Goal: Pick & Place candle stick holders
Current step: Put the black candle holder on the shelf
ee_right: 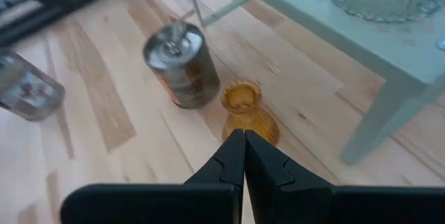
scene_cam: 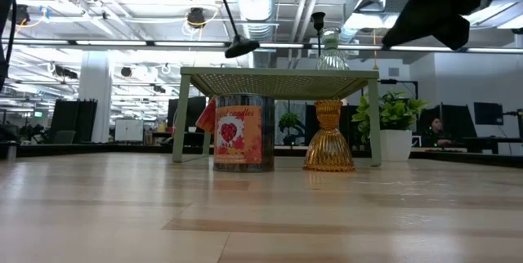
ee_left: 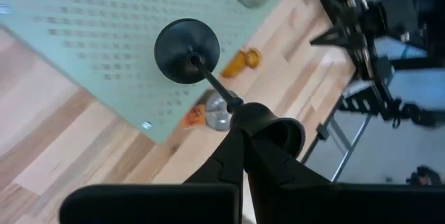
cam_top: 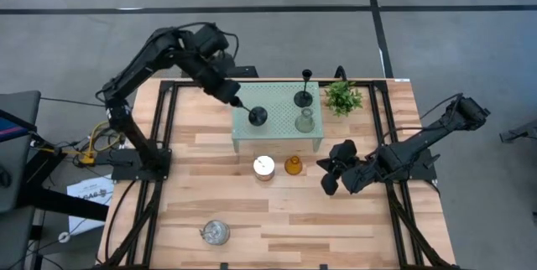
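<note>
The left gripper [ee_left: 240,123] grasps a black stemmed holder [cam_top: 257,116], seemingly just above the green stand [cam_top: 243,136]. Next: lower, release. The right gripper [ee_right: 243,156] waits clenched.

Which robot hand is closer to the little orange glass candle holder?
The right one. The right gripper hovers just beside the amber glass holder on the table, fingers shut. The left gripper is farther off, above the pale green stand, holding a black stemmed holder.
</note>
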Robot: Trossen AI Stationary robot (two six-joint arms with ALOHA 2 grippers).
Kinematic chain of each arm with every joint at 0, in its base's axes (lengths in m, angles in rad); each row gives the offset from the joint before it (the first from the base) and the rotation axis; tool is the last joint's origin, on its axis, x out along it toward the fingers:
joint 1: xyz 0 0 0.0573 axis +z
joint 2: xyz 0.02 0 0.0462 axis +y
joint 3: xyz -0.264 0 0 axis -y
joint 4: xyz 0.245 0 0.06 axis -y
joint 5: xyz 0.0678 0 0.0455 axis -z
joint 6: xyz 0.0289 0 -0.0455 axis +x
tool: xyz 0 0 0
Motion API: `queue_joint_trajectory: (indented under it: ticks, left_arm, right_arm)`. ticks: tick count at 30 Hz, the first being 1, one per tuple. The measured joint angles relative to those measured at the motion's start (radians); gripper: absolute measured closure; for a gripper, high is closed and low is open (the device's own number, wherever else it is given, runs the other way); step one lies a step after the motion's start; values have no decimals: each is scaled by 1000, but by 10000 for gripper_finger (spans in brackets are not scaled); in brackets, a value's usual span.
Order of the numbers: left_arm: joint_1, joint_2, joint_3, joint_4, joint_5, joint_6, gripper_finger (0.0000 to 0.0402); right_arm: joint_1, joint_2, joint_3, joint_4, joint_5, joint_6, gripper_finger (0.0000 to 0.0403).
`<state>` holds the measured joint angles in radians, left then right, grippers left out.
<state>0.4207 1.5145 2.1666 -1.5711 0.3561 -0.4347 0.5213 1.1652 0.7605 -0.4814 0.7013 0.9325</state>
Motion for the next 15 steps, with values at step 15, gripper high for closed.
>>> queue_joint_trajectory:
  ticks: [15]
  left_arm:
    - [43, -6, 0, 0, 45, -124, 400]
  right_arm:
    - [0, 0, 0, -35, -40, 1, 401]
